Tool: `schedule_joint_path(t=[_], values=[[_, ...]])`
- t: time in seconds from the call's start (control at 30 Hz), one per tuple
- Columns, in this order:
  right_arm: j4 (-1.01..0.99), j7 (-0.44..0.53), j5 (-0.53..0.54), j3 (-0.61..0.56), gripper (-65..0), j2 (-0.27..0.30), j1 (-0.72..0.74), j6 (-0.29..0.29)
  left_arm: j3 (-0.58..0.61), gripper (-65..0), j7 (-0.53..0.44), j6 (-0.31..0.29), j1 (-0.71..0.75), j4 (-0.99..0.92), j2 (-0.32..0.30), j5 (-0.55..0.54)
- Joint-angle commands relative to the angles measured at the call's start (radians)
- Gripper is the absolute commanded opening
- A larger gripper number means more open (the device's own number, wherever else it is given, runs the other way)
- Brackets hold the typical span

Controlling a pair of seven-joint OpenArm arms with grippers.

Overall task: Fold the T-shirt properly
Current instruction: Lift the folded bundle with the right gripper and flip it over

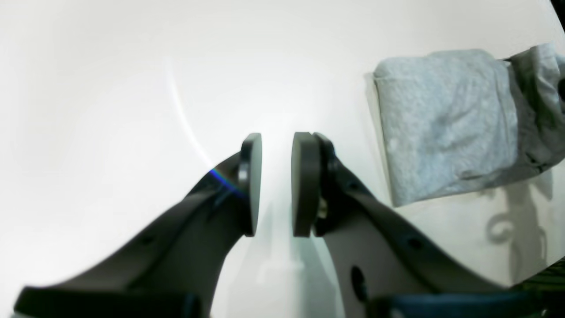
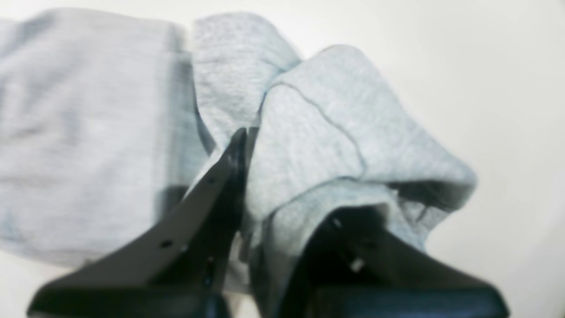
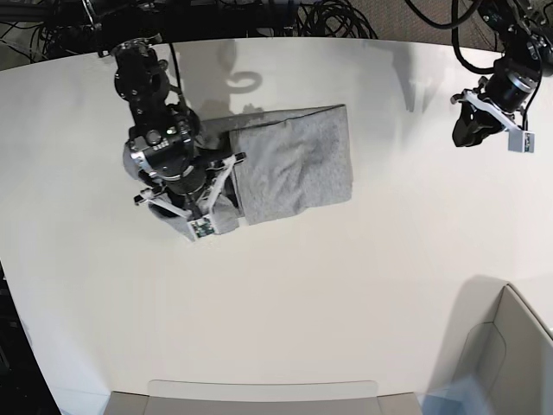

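A bunched fold of the T-shirt [image 2: 309, 145] is clamped between the jaws of the right gripper [image 2: 247, 137]; the flat folded remainder is spread to one side of those jaws on the white table [image 3: 285, 285]. The left gripper [image 1: 276, 183] is seen parted over bare tabletop, nothing between its pads, well apart from the shirt.

**Grey on white, black at the edges**

The T-shirt [image 3: 294, 164] is a mottled heather grey, plain on the side that shows, with a pale bluish cast in the right wrist view. The worktop [image 3: 285, 303] is plain white, carrying soft grey shadows. Both end effectors, left [image 1: 276, 183] and right [image 2: 247, 141], are matt black. The cables [image 3: 328, 15] along the far edge are black.
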Motion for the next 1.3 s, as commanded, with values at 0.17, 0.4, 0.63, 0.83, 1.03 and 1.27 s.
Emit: schedule_joint_path(t=[0.17,0.4,0.63,0.83,1.03,1.27], values=[[0.007,0.021,-0.123,-0.162,-65.0,-0.068,0.079,-0.006,-0.085,-53.4,-0.016,-0.002,0.02,0.016,-0.015,-0.018],[-0.091,0.021,-0.123,-0.263,-65.0,-0.135,0.147,-0.006,-0.145,-53.4,-0.016,-0.002,0.037,0.015,-0.015,-0.018],[-0.154,0.021,-0.123,-0.361,-65.0,-0.193,0.182,-0.004,-0.188,-53.4,-0.016,-0.002,0.037,0.013,-0.01,-0.018],[-0.243,0.023,-0.123,-0.393,-65.0,-0.232,0.182,-0.004,-0.198,-53.4,-0.016,-0.002,0.037,0.013,-0.01,-0.016],[-0.265,0.021,-0.123,-0.412,-65.0,-0.244,0.174,0.0,-0.195,-53.4,-0.016,-0.002,0.03,-0.012,-0.009,-0.016],[-0.255,-0.04,-0.123,-0.517,-53.1,-0.238,0.173,0.0,-0.198,-53.4,-0.016,-0.002,0.029,-0.079,-0.01,-0.016]])
